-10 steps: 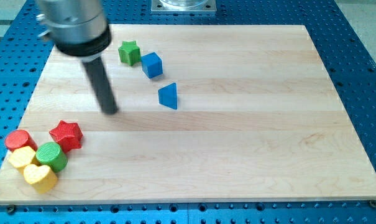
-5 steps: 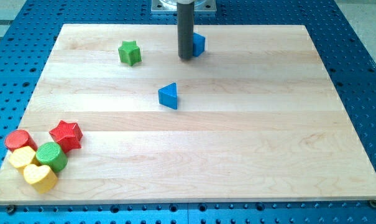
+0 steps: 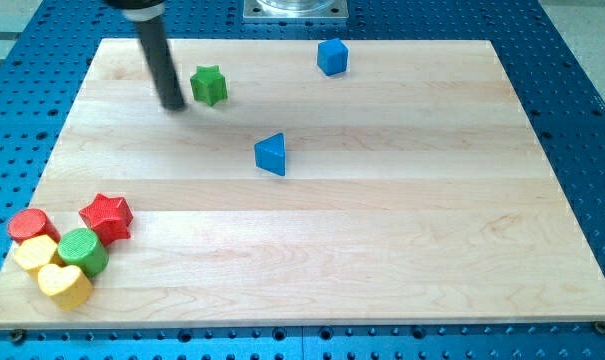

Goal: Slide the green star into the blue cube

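The green star (image 3: pixel 209 85) lies on the wooden board near the view's top left. The blue cube (image 3: pixel 332 56) sits well to its right, close to the board's top edge. My tip (image 3: pixel 172 103) rests on the board just left of the green star, slightly below it, with a small gap between them. The dark rod rises from the tip toward the view's top left.
A blue triangular block (image 3: pixel 271 154) lies below and between the star and the cube. At the bottom left are a red star (image 3: pixel 107 216), a red cylinder (image 3: pixel 27 225), a green cylinder (image 3: pixel 82 250), a yellow block (image 3: pixel 34 254) and a yellow heart (image 3: pixel 64 285).
The blue cube has moved from beside the green star to the board's top edge. My tip went from the cube's left side to just left of the green star.
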Available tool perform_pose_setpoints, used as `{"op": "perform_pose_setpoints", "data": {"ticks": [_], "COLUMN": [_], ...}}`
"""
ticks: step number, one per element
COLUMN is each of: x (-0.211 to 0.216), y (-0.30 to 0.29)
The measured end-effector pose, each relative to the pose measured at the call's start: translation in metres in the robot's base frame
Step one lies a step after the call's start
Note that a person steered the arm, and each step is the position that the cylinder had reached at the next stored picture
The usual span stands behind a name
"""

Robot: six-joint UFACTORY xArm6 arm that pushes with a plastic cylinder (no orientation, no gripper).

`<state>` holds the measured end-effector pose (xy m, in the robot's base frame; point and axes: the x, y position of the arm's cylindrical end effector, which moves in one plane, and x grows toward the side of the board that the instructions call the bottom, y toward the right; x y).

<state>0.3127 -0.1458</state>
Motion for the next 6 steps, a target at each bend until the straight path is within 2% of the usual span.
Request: {"op": "perform_pose_setpoints", "data": {"ticks": [1, 2, 3, 4, 5, 6], "x": [-0.037, -0.037, -0.013, -0.010, -0.013, -0.045], "y": [0.057, 0.135, 0.126, 0.094, 0.083, 0.119]}}
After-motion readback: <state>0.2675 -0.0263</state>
